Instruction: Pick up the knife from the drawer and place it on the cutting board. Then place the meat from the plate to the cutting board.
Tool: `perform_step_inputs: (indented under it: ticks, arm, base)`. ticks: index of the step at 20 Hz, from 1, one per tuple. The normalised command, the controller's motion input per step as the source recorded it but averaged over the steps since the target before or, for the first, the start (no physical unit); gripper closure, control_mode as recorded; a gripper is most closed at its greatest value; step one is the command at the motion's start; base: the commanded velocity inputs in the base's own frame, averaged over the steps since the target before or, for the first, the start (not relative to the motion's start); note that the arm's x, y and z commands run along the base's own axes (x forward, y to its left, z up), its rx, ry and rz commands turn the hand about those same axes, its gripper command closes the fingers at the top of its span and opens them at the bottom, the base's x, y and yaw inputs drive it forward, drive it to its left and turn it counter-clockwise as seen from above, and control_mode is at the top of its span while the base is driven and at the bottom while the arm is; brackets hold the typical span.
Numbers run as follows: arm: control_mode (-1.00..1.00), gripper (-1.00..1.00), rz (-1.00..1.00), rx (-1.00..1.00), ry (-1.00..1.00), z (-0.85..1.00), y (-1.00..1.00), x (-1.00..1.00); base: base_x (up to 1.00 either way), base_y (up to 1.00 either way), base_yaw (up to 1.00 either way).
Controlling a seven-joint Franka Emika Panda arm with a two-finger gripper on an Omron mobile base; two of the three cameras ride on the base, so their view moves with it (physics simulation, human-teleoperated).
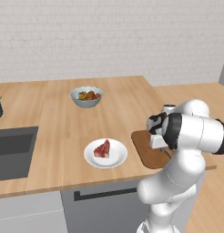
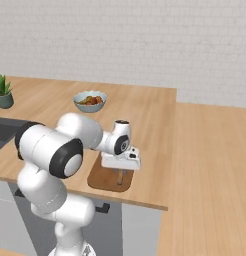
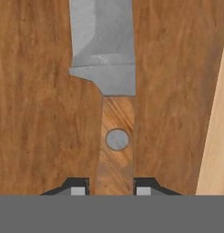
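Light is even and soft all through the kitchen, bright without any clear source. The wooden counter (image 1: pixel 54 132) shows no glare, and the plate (image 1: pixel 105 154) and bowl (image 1: pixel 87 96) cast only faint, short shadows beneath them. The white arm (image 2: pixel 60 150) has mild shading on its underside. The base views look slightly soft and coarse. Up close, the knife (image 3: pixel 107 54) and board (image 3: pixel 41 113) appear sharp, with no bending at the edges.

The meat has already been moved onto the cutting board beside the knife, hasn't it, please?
Not quite. The meat is on the white plate, as the left base view shows. Only the knife lies on the cutting board, its wooden handle between the fingers in the hand view.
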Motion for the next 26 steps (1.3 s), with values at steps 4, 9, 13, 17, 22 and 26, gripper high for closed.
perform_step_inputs:
  ticks: [4, 9, 13, 17, 22, 26]
  arm:
    - [-1.0, -1.0, 0.0, 0.0, 0.0, 0.16, 0.05, -0.16]
    - [-1.0, -1.0, 0.0, 0.0, -0.09, 0.51, 0.2, -0.42]
    - [-1.0, -1.0, 0.0, 0.0, -0.19, 0.74, 0.66, -0.41]
    - [-1.0, -1.0, 0.0, 0.0, -0.05, 0.61, 0.94, -0.07]
    - [-1.0, -1.0, 0.0, 0.1, 0.02, 0.17, 0.83, -0.06]
    - [-1.0, -1.0, -0.09, 0.13, 0.1, 0.16, 0.82, 0.0]
  base:
    - [0.0, 0.0, 0.0]
    - [0.0, 0.0, 0.0]
    - [0.0, 0.0, 0.0]
    - [0.0, 0.0, 0.0]
    - [0.0, 0.0, 0.0]
    - [0.0, 0.0, 0.0]
